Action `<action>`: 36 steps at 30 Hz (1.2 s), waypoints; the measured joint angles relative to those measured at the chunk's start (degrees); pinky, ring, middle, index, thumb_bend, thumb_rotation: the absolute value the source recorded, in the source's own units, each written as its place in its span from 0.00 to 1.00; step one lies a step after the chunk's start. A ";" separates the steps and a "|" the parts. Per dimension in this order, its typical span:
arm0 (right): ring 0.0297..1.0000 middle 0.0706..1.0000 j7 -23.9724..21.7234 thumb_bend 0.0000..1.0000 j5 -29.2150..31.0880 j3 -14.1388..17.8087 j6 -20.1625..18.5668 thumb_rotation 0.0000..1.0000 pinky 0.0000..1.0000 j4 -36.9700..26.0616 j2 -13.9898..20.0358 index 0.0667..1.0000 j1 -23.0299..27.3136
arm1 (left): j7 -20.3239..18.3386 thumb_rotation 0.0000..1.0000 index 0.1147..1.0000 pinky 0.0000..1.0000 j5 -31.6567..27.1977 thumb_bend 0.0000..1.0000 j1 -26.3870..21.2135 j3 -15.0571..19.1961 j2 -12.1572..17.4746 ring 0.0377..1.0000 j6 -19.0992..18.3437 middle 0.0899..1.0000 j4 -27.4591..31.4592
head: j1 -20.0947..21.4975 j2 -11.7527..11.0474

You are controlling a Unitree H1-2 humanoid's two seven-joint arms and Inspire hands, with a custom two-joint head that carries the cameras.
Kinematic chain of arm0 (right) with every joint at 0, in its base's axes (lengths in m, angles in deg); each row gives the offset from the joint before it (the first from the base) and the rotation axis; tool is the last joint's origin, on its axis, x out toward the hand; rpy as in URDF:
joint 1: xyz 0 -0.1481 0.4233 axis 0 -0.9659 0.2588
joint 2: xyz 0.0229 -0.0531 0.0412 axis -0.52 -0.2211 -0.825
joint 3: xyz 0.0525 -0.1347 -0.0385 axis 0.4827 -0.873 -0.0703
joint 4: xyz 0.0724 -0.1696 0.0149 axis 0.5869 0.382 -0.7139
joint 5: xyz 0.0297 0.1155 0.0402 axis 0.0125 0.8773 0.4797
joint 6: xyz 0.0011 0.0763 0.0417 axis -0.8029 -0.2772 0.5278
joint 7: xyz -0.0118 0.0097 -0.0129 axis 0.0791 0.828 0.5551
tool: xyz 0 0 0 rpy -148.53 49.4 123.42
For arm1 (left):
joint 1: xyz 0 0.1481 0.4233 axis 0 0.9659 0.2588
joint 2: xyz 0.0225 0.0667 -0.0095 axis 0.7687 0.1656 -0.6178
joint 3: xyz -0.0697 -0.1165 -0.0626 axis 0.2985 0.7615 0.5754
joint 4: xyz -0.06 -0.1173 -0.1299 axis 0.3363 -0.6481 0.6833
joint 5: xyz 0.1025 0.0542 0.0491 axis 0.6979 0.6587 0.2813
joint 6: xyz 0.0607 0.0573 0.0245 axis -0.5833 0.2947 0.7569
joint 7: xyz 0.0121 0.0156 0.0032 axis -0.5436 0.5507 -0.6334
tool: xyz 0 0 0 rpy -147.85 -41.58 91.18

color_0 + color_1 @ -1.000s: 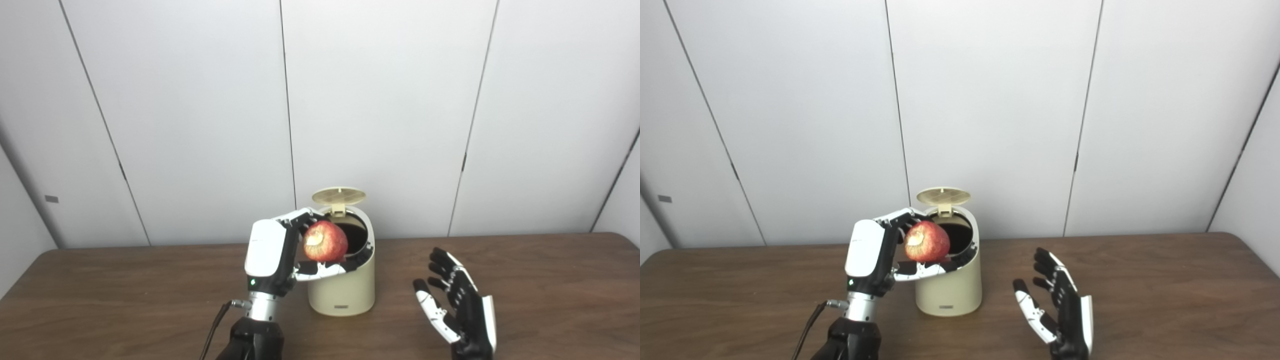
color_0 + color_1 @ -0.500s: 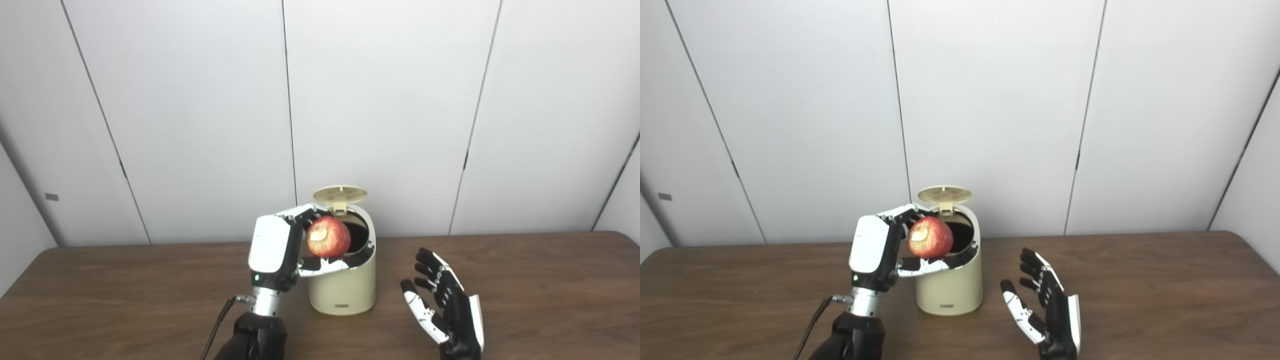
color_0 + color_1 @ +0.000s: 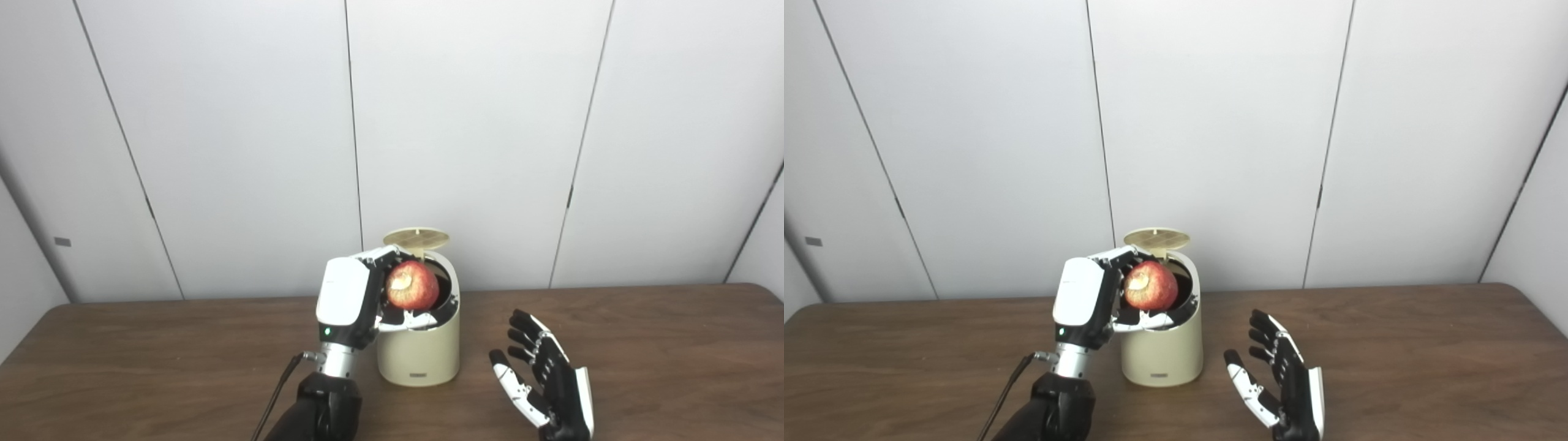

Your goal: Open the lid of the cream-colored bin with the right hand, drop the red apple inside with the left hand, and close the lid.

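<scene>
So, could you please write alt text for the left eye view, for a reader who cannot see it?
The robot's left hand holds a red apple over the mouth of a cream-colored bin whose lid stands open. The right hand waits open, palm facing left, to the right of the bin on the brown table, before a white panelled wall.

Table (image 3: 153,367) looks like dark wood-grain laminate, smooth with a low sheen. Bin (image 3: 419,358) and its lid (image 3: 416,234) are matt cream plastic; apple (image 3: 411,285) skin red, slightly glossy. Left hand (image 3: 361,297) has a glossy white plastic shell, right hand (image 3: 548,383) mostly black plastic
</scene>
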State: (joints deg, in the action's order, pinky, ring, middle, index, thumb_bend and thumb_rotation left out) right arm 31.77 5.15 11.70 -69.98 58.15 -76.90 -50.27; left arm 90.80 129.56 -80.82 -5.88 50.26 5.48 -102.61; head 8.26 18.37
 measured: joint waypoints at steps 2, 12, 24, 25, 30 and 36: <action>0.78 0.78 0.00 0.22 -0.09 -0.04 0.00 0.28 0.70 0.01 0.01 0.77 0.00 | 0.33 0.00 0.45 0.28 -0.12 0.50 -0.56 0.01 -0.27 0.38 -0.07 0.39 -0.98 | -0.18 -0.35; 0.79 0.78 -0.22 0.24 0.03 -0.16 0.06 0.34 0.71 0.10 0.08 0.77 0.01 | 0.52 0.00 0.43 0.32 -0.34 0.50 -2.29 -0.47 -0.49 0.40 -0.36 0.40 -3.94 | -0.35 -0.62; 0.78 0.78 -0.87 0.23 0.08 -0.30 -0.06 0.37 0.70 0.07 0.31 0.76 0.02 | -1.88 0.20 0.61 0.47 -1.29 0.99 -1.83 -0.35 -0.37 0.55 -0.84 0.58 -2.17 | -1.06 -0.18; 0.78 0.78 -0.88 0.23 0.09 -0.29 -0.06 0.36 0.70 0.07 0.37 0.76 0.02 | -1.88 0.23 0.62 0.47 -1.29 0.99 -1.72 -0.37 -0.36 0.55 -0.91 0.60 -1.99 | -1.06 -0.18; 0.78 0.78 -1.03 0.23 0.14 -0.31 -0.06 0.36 0.71 0.07 0.53 0.77 0.03 | -3.94 0.35 0.70 0.54 -1.07 1.00 -0.36 -0.82 0.07 0.63 -2.58 0.67 0.95 | -1.14 0.09; 0.77 0.77 -0.95 0.22 -0.18 -0.38 -0.06 0.30 0.69 0.20 0.58 0.76 0.14 | -8.62 0.43 0.73 0.56 -1.05 1.00 2.34 -0.95 1.68 0.67 -3.63 0.70 6.49 | -1.14 -0.44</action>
State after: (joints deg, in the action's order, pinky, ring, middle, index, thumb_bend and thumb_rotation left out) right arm 30.81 4.98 11.33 -70.03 58.35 -76.32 -50.14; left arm 82.18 128.51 -78.48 -6.84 51.94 1.85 -96.12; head 7.12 17.93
